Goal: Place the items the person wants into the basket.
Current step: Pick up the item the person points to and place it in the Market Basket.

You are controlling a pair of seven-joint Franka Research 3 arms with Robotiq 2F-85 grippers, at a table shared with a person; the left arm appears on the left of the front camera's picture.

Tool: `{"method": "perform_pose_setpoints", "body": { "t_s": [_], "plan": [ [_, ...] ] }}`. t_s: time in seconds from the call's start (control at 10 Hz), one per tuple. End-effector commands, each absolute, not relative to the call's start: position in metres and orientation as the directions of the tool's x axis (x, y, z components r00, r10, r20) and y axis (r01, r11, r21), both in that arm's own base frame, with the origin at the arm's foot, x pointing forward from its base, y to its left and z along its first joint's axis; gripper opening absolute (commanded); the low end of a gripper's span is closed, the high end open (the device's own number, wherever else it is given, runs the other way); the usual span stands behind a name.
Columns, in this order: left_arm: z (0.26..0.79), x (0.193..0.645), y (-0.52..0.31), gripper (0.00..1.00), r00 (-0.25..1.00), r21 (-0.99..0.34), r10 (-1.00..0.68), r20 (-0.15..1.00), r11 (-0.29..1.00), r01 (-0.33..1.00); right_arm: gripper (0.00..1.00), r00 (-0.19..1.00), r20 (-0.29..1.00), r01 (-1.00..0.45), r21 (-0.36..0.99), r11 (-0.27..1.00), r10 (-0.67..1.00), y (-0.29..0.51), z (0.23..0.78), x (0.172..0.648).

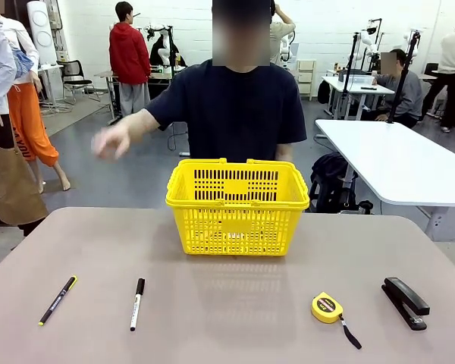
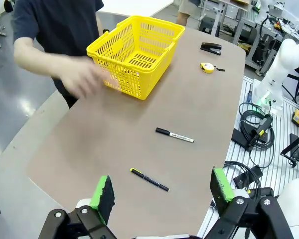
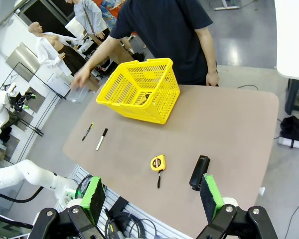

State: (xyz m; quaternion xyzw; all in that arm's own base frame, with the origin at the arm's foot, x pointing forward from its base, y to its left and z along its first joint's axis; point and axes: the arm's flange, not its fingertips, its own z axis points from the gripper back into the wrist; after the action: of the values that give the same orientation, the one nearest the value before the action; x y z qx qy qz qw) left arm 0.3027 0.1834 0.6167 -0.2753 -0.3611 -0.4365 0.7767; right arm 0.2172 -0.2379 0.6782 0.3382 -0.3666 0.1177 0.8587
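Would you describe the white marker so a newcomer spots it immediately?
From the yellow basket mid-table, look to the robot's near left, where two slim items lie. The marker is closer to centre: white body, black cap, unlike the black pen beside it.

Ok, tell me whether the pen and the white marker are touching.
Apart. The front view shows the pen and the marker lying side by side with bare tabletop between them.

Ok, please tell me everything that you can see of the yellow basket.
The basket is bright yellow, plastic by its look, with slotted mesh sides and a solid rim. Its two handles lie folded down. It stands upright on the brown table, at the far middle, just in front of the person. From outside, only the table touches it.
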Motion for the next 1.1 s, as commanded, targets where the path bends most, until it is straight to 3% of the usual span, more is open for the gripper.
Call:
{"method": "perform_pose_setpoints", "body": {
  "t_s": [0.0,0.5,0.7,0.9,1.0],
  "plan": [
    [0.618,0.301,0.183,1.00,0.343,-0.103,-0.476,0.810,0.459,0.882,1.00,0.695,0.718,-0.464,0.498,0.733,-0.047,-0.236,0.680,0.218],
    [0.617,0.303,0.183,1.00,0.358,-0.112,-0.480,0.801,0.467,0.877,1.00,0.695,0.718,-0.464,0.498,0.733,-0.047,-0.236,0.680,0.218],
    [0.653,0.309,0.113,1.00,0.334,0.089,-0.786,0.520,0.439,0.894,1.00,0.695,0.718,-0.464,0.498,0.733,-0.047,-0.236,0.680,0.218],
    [0.664,0.322,0.015,1.00,0.465,0.026,-0.870,0.163,0.475,0.880,1.00,0.695,0.718,-0.464,0.498,0.733,-0.047,-0.236,0.680,0.218],
    [0.656,0.338,-0.015,1.00,0.531,-0.040,-0.843,0.085,0.530,0.847,1.00,0.695,0.718,-0.464,0.498,0.733,-0.047,-0.236,0.680,0.218]
  ]
}}
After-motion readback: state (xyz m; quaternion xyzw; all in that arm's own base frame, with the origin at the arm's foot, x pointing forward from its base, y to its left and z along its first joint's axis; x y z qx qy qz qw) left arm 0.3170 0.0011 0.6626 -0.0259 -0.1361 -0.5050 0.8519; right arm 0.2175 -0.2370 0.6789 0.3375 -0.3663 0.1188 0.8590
